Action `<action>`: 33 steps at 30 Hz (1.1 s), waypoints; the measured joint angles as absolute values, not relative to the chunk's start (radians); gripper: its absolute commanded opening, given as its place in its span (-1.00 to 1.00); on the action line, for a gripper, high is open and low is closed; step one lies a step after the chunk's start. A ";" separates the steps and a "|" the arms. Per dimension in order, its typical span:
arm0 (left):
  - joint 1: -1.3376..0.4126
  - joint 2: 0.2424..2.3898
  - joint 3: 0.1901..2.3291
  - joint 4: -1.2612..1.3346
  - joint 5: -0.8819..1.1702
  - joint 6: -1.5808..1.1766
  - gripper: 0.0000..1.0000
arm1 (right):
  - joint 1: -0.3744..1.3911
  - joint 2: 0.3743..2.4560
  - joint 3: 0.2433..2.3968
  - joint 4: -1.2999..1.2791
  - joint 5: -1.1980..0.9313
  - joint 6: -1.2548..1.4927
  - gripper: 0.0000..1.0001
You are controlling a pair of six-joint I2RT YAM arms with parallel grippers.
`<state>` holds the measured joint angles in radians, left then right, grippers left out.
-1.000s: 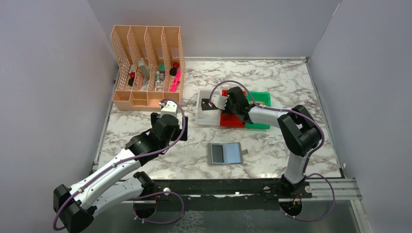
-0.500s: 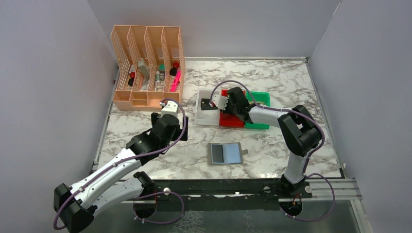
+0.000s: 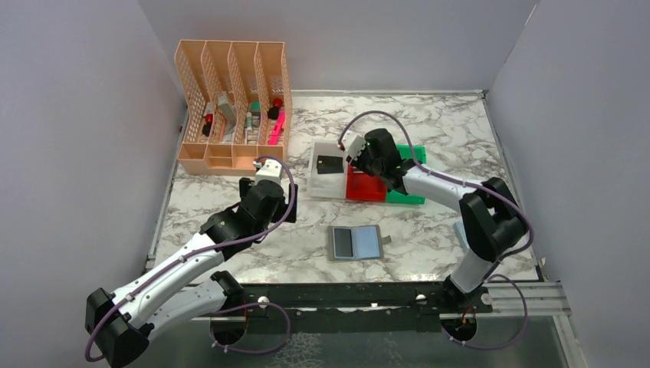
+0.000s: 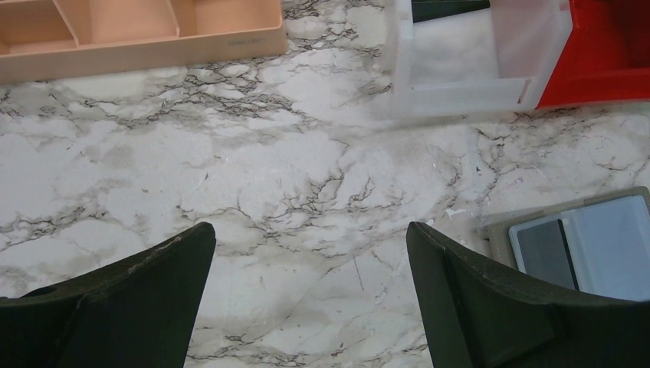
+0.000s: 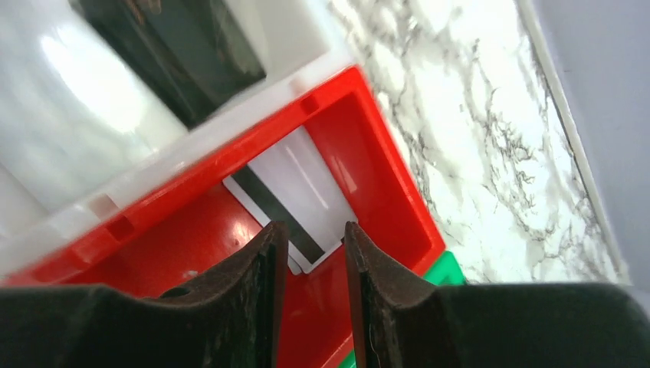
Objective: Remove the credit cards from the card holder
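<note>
The right tool [image 5: 313, 234] hangs slightly parted and empty, the silvery-white card [image 5: 295, 180] just below it in the red bin [image 5: 387, 180], the black card [image 5: 172, 46] beyond in the white bin [image 5: 77, 153]. The left tool [image 4: 310, 245] gapes wide above the desk [image 4: 230, 153], the open card holder [image 4: 590, 245] to its right.

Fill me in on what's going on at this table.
Two robot arms are emptying a card holder, which lies open on the table. A black card lies in the white bin, and a silvery-white card with a dark stripe lies in the red bin. The right gripper hovers just above that card, jaws slightly apart, gripping nothing. The left gripper hangs open over the table near the holder.
</note>
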<state>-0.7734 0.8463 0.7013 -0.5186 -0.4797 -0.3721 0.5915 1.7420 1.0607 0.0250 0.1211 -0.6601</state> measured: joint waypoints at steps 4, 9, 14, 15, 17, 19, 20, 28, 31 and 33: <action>-0.773 0.852 0.701 -0.519 -0.480 -0.372 0.98 | 0.591 1.658 1.045 0.062 0.089 -0.468 -0.33; -0.773 0.852 0.701 -0.519 -0.480 -0.372 0.97 | 0.591 1.629 1.031 0.018 0.050 -0.113 -0.62; -0.773 0.860 0.704 -0.519 -0.480 -0.372 0.97 | 0.591 1.637 1.018 -0.027 -0.001 0.132 -0.72; -0.773 0.862 0.706 -0.519 -0.480 -0.372 0.98 | 0.591 1.644 1.017 -0.033 -0.001 0.170 -0.74; -0.773 0.864 0.707 -0.519 -0.480 -0.372 0.98 | 0.591 1.666 1.017 -0.048 0.006 0.236 -0.80; -0.773 0.864 0.707 -0.519 -0.480 -0.372 0.98 | 0.591 1.691 1.017 -0.059 0.018 0.281 -0.83; -0.773 0.864 0.707 -0.519 -0.480 -0.372 0.98 | 0.591 1.704 1.019 -0.065 0.025 0.303 -0.83; -0.773 0.864 0.707 -0.519 -0.480 -0.372 0.98 | 0.591 1.808 1.060 -0.116 0.112 0.392 -0.88; -0.773 0.864 0.707 -0.519 -0.480 -0.372 0.98 | 0.591 1.826 1.079 -0.116 0.146 0.398 -0.88; -0.773 0.864 0.707 -0.519 -0.480 -0.372 0.98 | 0.591 1.837 1.095 -0.114 0.168 0.400 -0.89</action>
<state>-0.7734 0.8642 0.7067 -0.5194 -0.4797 -0.3717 0.5915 1.8370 1.0954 -0.1139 0.1677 0.4004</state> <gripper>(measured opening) 0.987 0.061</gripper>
